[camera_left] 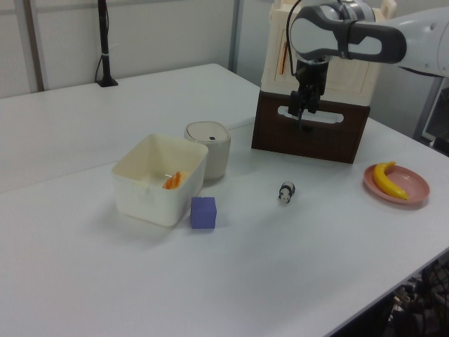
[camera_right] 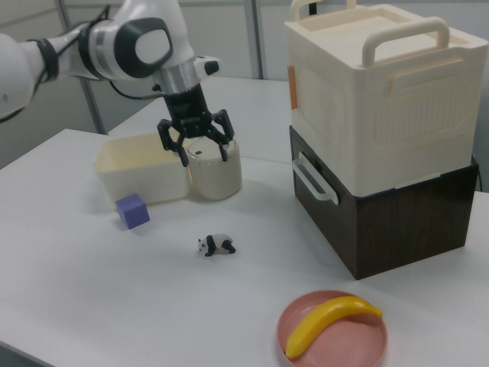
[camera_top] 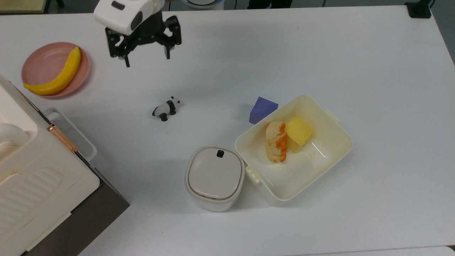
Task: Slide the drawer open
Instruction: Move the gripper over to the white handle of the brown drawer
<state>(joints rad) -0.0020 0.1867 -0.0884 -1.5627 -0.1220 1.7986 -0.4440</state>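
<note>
The drawer (camera_right: 330,222) is the dark brown front panel of the wooden box, and its white loop handle (camera_right: 313,180) sticks out toward the table's middle. It sits pushed in, with the panel flush to the box. From above, the handle (camera_top: 73,132) lies at the top view's left edge. My gripper (camera_top: 146,61) hangs open and empty above the table near the far edge, well apart from the handle. In the left view the gripper (camera_left: 303,116) overlaps the drawer front (camera_left: 333,144). In the right view the gripper (camera_right: 205,158) hangs ahead of the round bin.
A cream ribbed case (camera_right: 374,92) sits on top of the drawer box. A pink plate (camera_top: 42,64) holds a banana (camera_top: 58,74). A toy panda (camera_top: 166,108), a purple cube (camera_top: 262,109), a round lidded bin (camera_top: 215,177) and a cream tub (camera_top: 330,156) with food stand mid-table.
</note>
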